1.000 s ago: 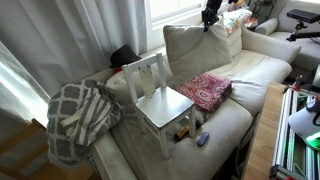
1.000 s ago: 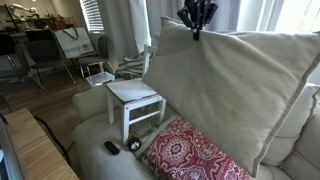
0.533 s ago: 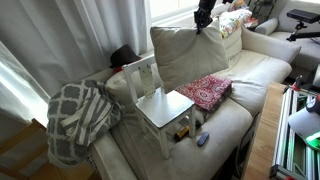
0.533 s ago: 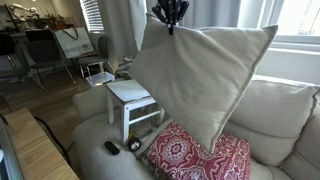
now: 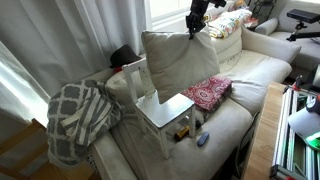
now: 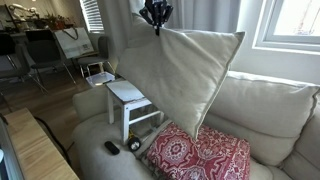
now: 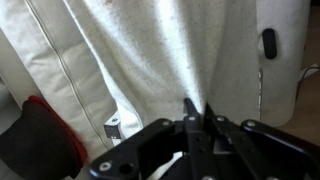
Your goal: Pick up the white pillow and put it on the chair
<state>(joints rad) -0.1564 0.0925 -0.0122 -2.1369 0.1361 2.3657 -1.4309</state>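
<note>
The white pillow (image 5: 178, 62) hangs in the air by its top edge, in front of the back of the chair (image 5: 166, 108) and above its seat. It also shows in an exterior view (image 6: 178, 80) and fills the wrist view (image 7: 160, 60). My gripper (image 5: 193, 28) is shut on the pillow's top edge, seen too in an exterior view (image 6: 155, 22) and in the wrist view (image 7: 195, 118). The small white chair (image 6: 132, 98) stands on the sofa; the pillow hides part of it.
A red patterned cushion (image 5: 205, 90) lies on the cream sofa (image 5: 250, 70) beside the chair. A grey-white lattice blanket (image 5: 78, 118) drapes over the sofa arm. A small dark object (image 6: 112, 148) and a blue one (image 5: 202, 139) lie on the seat's front edge.
My gripper has carried the pillow sideways toward the chair. The pillow now hangs over the chair seat.
</note>
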